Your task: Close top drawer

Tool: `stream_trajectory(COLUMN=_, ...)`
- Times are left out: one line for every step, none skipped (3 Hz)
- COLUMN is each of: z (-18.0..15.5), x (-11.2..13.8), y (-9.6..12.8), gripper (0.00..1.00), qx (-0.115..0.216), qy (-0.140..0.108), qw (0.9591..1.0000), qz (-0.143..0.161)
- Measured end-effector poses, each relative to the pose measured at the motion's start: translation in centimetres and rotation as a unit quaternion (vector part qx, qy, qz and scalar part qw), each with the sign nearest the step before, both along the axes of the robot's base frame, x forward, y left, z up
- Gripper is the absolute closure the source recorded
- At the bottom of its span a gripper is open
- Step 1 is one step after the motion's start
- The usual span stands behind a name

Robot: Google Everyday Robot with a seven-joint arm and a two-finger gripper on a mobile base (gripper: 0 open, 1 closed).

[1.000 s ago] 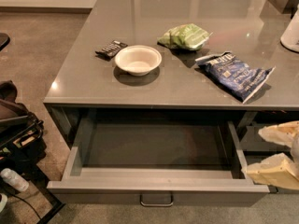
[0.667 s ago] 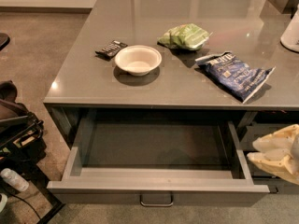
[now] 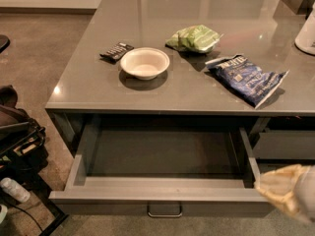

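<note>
At the bottom of the camera view, from about 7 o'clock round to 5 o'clock, the top drawer (image 3: 162, 194) stands pulled well out from under the grey table (image 3: 98, 85). Its deep grey tray is open to view and its flat front runs along the lower edge. The small metal loop handle (image 3: 165, 210) sits at the centre of that front, at 6 o'clock.

The gripper (image 3: 288, 194) shows as a pale, cream-coloured blur at 4 to 5 o'clock, at the right-hand corner of the drawer front and partly cut off by the picture's edge. It is closed; whether it touches the drawer cannot be told.

On the tabletop, a white bowl (image 3: 144, 63) sits near 11 o'clock from the centre, with a small dark object (image 3: 116, 50) just beside it at its 10 o'clock. A green bag (image 3: 193, 37) lies at 12 to 1 o'clock, and a blue snack bag (image 3: 246, 77) lies at 2 o'clock. A white object (image 3: 306, 33) is cut off at the right edge.

At 9 o'clock a dark bag (image 3: 17, 132) rests on the floor, with a plastic bottle (image 3: 15, 190) below it at 8 o'clock. Another grey drawer front (image 3: 283, 144) shows at 3 o'clock, right of the open one.
</note>
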State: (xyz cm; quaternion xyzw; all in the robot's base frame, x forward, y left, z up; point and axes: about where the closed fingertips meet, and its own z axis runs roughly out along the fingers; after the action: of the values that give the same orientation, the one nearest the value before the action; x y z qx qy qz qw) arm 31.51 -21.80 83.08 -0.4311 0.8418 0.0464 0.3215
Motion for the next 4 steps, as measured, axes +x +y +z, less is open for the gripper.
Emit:
stream_trajectory(z=-8.9, x=-1.6, y=-0.3, gripper=1.0, qx=0.067, qy=0.017, qw=0.9971, qz=-0.03)
stream_trajectory(z=-14.8, x=-1.2, y=1.1, gripper=1.0, qx=0.147, qy=0.016, qw=0.988, qz=-0.045)
stream_trajectory(z=-17.7, x=1.7, y=2.4, gripper=1.0, qx=0.196, qy=0.0, qw=0.9799, qz=-0.035)
stream_trajectory(z=-17.7, x=1.7, y=2.4, gripper=1.0, qx=0.196, qy=0.0, qw=0.9799, qz=-0.035)
